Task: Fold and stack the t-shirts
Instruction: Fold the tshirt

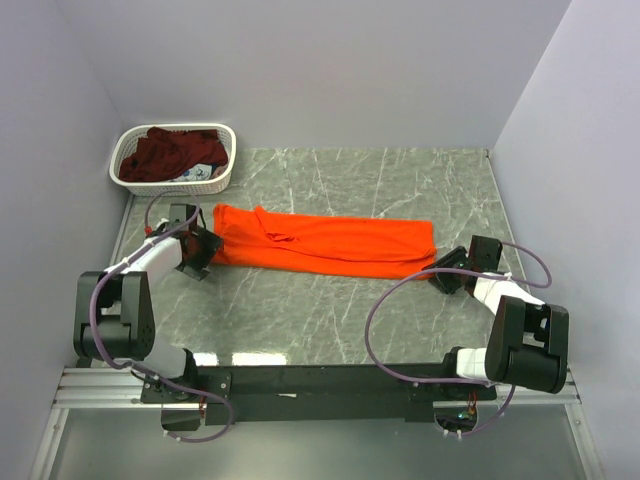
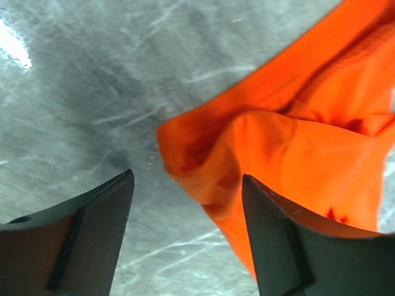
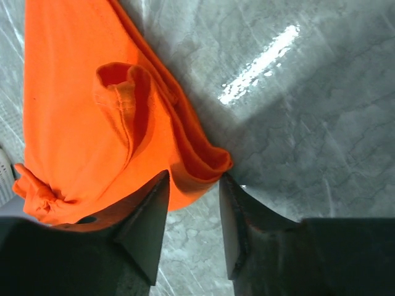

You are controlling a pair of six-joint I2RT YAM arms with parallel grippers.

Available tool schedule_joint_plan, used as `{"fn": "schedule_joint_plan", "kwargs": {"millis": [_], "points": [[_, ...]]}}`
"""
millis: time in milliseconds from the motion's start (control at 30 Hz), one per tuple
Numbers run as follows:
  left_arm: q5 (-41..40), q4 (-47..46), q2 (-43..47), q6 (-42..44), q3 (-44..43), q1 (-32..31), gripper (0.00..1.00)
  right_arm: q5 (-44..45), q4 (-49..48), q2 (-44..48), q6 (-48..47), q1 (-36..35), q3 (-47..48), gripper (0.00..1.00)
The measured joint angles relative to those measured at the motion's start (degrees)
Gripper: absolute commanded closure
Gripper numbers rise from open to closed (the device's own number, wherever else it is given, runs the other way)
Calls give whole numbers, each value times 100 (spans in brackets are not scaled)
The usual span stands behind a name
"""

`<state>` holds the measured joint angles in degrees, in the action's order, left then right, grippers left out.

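The bright orange t-shirt [image 1: 330, 245] lies in a long folded strip across the middle of the table. My left gripper [image 1: 204, 246] is at its left end, low over the table. In the left wrist view it [image 2: 187, 176] is open, with the shirt's corner [image 2: 296, 148] between the fingers, close to the right one. My right gripper [image 1: 441, 268] is at the shirt's right end. In the right wrist view it [image 3: 194, 174] is open, and a corner of the shirt [image 3: 68, 92] sits between the fingertips. The dark maroon t-shirt [image 1: 170, 152] lies crumpled in the basket.
The white lattice basket [image 1: 228, 165] stands at the back left corner against the wall. Grey walls close in the marble table [image 1: 330, 320] at the left, back and right. The arm bases and cables are along the near edge.
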<state>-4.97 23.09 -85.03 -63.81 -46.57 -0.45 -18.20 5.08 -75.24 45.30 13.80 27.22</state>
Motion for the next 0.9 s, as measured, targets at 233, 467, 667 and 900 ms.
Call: {"fn": "schedule_joint_plan", "kwargs": {"millis": [233, 467, 667, 900], "points": [[-46, -234, -83, 173, 219, 87, 45, 90, 74, 0, -68, 39, -24, 73], [-72, -459, -59, 433, 396, 262, 82, 136, 278, 0, -210, 197, -26, 90], [-20, -498, 90, 525, 549, 328, 96, 105, 525, 94, -330, 422, -24, 91], [-90, 39, 634, 616, 796, 328, 91, 310, 1276, 520, -570, 599, -24, 90]]}}
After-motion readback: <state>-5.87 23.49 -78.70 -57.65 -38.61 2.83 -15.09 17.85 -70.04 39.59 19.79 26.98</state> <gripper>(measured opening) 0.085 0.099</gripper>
